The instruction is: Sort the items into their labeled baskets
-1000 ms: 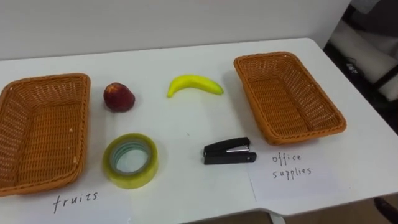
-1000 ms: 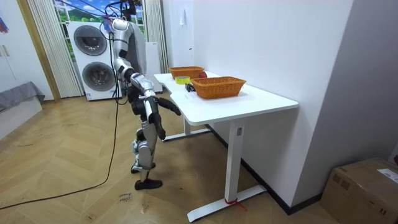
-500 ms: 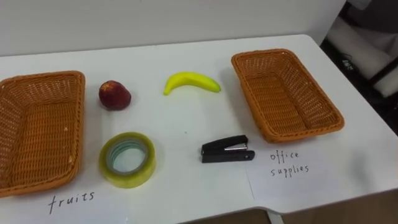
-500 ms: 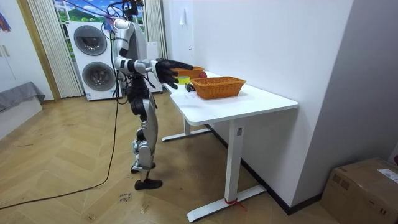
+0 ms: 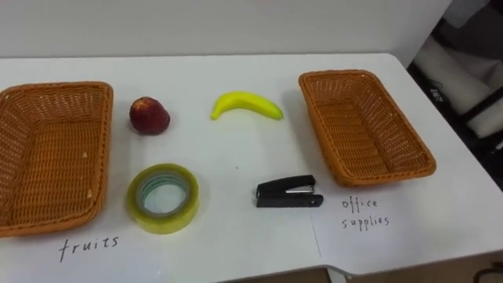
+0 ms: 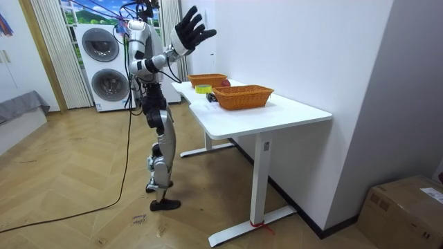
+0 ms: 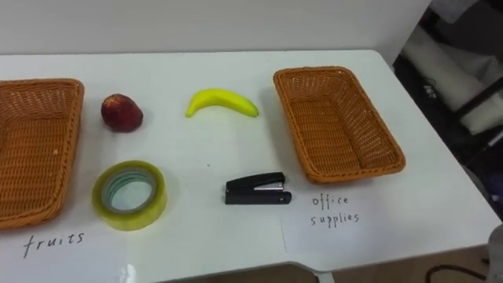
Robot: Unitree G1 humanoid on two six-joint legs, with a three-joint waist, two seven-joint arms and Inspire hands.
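**While the hand is up, nothing is sorted**

As the robot stands at the long side of the white table (image 5: 228, 236), its right hand (image 6: 190, 29) is held up at about head height in the room view, fingers spread wide and holding nothing. Everything to be sorted lies well below that hand, apart from it, on the tabletop. Below it on the robot's right sits the office-supplies basket (image 5: 338, 74), empty. Far over on the other side is the fruit basket (image 5: 55, 86), empty too. Between the two baskets (no item touching another) lie the banana (image 5: 246, 105) and the red apple (image 5: 149, 115) in the far row, and the black stapler (image 5: 288, 192) and the roll of yellowish tape (image 5: 163, 198) in the near row. The stapler lies near the office-supplies basket's near corner, on the hand's side of the table.
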